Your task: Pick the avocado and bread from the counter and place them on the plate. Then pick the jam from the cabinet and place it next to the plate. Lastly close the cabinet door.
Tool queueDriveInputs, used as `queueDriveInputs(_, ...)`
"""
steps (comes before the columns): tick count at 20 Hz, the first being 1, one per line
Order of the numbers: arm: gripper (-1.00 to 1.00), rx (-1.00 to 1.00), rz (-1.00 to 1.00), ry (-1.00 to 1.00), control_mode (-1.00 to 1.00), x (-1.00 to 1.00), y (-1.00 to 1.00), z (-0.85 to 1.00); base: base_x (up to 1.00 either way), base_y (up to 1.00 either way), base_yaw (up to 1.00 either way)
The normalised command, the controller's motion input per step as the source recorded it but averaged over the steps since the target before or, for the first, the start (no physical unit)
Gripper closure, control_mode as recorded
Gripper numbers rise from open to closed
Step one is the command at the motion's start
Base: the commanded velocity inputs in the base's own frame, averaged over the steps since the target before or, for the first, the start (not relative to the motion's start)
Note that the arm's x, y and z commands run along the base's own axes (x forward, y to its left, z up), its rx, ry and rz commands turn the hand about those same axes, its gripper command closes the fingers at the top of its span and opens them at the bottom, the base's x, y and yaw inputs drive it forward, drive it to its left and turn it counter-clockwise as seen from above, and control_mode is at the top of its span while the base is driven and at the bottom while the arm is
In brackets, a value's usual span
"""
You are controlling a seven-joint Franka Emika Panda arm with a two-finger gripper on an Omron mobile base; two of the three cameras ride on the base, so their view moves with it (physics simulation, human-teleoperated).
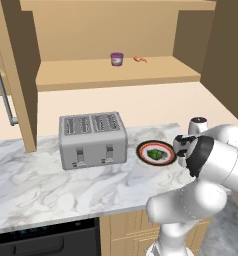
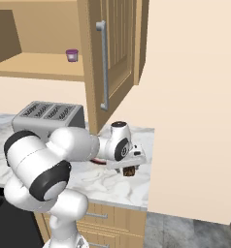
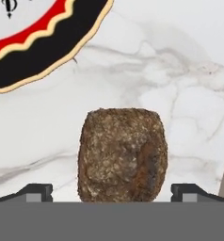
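Hand view puts the bread [image 3: 122, 155] square between the two fingers [image 3: 112, 193], which stand spread wide on either side of it and pinch nothing yet. It sits on the marble countertop [image 3: 180, 94] just beside the plate [image 3: 48, 56]. Left base view shows the avocado [image 1: 155, 154] already lying on that plate, right of the toaster [image 1: 93, 139], and the jam [image 1: 116, 59] waiting on the cabinet [image 1: 116, 75] shelf. To do this pickup well, I judge the hand should sink a little more so the tips pass the widest part of the chunk, stay centred, then close evenly. The crust looks rough and should hold, but a lopsided squeeze could shove it toward the plate's rim.
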Motion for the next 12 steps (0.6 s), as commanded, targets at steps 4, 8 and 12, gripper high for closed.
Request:
queueDriveInputs(4,-1.00,0.02,0.00,0.05,-1.00,0.20,0.00,-0.20,0.00,0.00,0.00)
queueDriveInputs(8,-1.00,0.02,0.00,0.04,-1.00,0.17,0.00,-0.26,0.00,0.00,0.00)
queueDriveInputs(12,-1.00,0.00,0.00,0.03,-1.00,0.10,0.00,-0.23,0.00,0.00,0.00)
